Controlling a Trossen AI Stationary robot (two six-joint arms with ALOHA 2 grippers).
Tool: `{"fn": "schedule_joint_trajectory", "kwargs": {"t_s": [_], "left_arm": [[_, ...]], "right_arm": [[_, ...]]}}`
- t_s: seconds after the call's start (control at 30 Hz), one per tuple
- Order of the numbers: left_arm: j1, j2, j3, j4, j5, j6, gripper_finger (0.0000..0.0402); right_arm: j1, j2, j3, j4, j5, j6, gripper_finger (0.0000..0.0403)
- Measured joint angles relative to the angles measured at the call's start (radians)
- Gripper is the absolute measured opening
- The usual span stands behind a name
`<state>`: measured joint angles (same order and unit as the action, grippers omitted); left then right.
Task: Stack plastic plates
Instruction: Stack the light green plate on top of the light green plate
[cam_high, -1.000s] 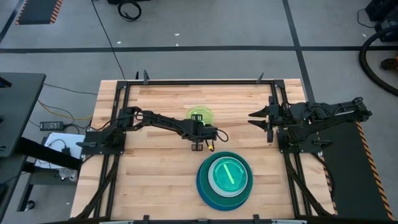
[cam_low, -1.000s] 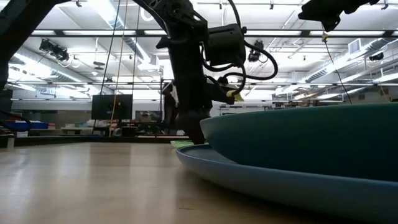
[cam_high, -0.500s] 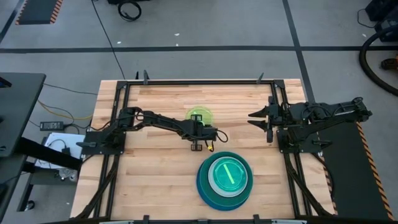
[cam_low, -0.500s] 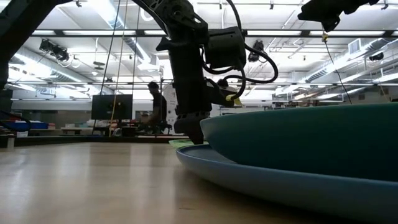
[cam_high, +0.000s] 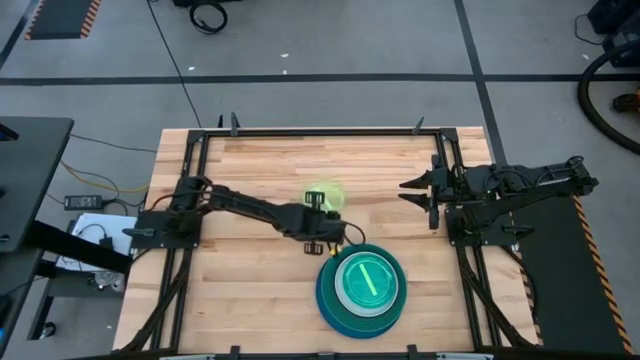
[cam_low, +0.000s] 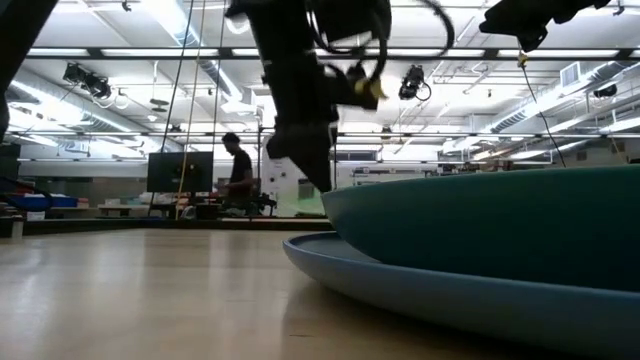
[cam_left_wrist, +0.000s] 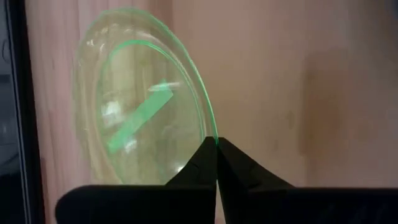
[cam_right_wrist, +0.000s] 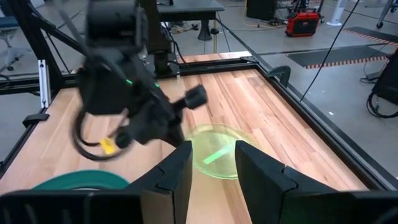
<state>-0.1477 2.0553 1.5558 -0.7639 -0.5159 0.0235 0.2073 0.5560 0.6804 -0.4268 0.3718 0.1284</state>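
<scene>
A small translucent lime-green plate (cam_high: 325, 197) hangs above the table's middle with my left gripper (cam_high: 318, 209) shut on it. In the left wrist view the plate (cam_left_wrist: 140, 118) stands out beyond the shut fingertips (cam_left_wrist: 216, 143). The stack of plates (cam_high: 362, 282) rests near the front edge, right of centre. Its large blue plate (cam_low: 400, 285) lies on the wood, with the teal one (cam_low: 500, 220) on top of it and smaller ones above. My right gripper (cam_right_wrist: 211, 180) waits open at the table's right side (cam_high: 408, 190). My left gripper pinches the lime-green plate's rim (cam_left_wrist: 213, 134) between its two fingertips, on the plate's near side. The fingers slant down from the near side toward the far edge. The plate is lifted clear of the table, tilted, and reaches out past the fingertips.
A black metal frame (cam_high: 320, 131) runs round the wooden tabletop. Bare wood (cam_high: 250, 290) lies to the left of the stack. Beyond the table a person (cam_low: 238, 170) stands in the room.
My left gripper has risen and drawn a little toward the table's near edge and the stack. The lime-green plate, which lay flat on the wood, has come up with it and now hangs clear and tilted.
</scene>
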Motion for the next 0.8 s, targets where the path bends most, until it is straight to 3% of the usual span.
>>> {"fn": "schedule_joint_trajectory", "kwargs": {"t_s": [0.27, 0.63, 0.8], "left_arm": [[-0.123, -0.046, 0.002, 0.047, 0.045, 0.073, 0.0006], [-0.265, -0.046, 0.001, 0.209, 0.052, 0.514, 0.0008], [-0.285, -0.045, 0.001, 0.304, 0.221, 0.647, 0.0008]], "right_arm": [[0.0, 0.0, 0.0, -0.001, 0.002, 0.0, 0.0132], [0.0, 0.0, 0.0, 0.006, 0.005, -0.002, 0.0132], [0.0, 0.0, 0.0, 0.006, 0.004, -0.004, 0.0132]]}}
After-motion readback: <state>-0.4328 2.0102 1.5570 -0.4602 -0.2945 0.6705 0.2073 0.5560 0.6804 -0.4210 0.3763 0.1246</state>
